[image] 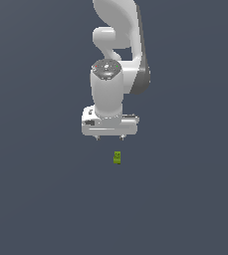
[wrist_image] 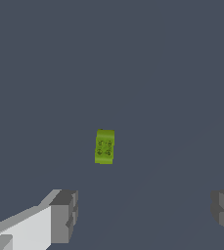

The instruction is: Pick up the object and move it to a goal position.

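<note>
The object [image: 117, 157] is a tiny yellow-green block with faint dark marks, lying on the flat dark grey surface. In the exterior view it sits just below the white gripper [image: 109, 137], slightly to that view's right of the gripper's middle, and apart from it. The wrist view shows the object [wrist_image: 104, 146] lying ahead of the gripper [wrist_image: 145, 215], whose two grey fingertips [wrist_image: 64, 215] stand wide apart with nothing between them. The gripper is open and is not touching the block.
The white Panda arm [image: 118, 45] rises behind the gripper toward the top of the exterior view. A plain dark grey surface [image: 41, 199] spreads all around the block.
</note>
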Controlling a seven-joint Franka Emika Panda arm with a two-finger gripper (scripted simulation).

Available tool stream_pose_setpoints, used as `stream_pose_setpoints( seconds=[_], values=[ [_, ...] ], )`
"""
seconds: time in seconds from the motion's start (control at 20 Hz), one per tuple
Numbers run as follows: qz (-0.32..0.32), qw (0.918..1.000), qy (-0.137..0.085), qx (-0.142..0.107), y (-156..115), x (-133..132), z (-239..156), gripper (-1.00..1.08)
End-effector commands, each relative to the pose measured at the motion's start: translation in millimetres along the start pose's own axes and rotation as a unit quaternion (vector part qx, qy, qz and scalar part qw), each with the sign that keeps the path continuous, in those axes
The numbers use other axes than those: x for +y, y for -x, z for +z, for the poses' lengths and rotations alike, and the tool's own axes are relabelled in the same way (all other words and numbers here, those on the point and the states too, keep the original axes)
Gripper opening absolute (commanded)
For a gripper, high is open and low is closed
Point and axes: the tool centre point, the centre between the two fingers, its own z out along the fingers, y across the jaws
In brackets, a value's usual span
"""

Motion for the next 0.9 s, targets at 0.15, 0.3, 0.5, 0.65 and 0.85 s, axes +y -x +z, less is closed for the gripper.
stream_pose_setpoints(
  seconds=[0.15, 0.3, 0.5, 0.65, 0.85],
  values=[
    [0.006, 1.0000, 0.001, -0.002, -3, -6, 19, 1.00],
    [0.012, 0.9999, 0.001, -0.004, -5, -11, 38, 1.00],
    [0.021, 0.9998, 0.002, -0.006, -7, -21, 68, 1.00],
    [0.027, 0.9996, 0.003, -0.008, -7, -26, 87, 1.00],
    [0.032, 0.9995, 0.003, -0.009, -7, -31, 102, 1.00]
  ],
)
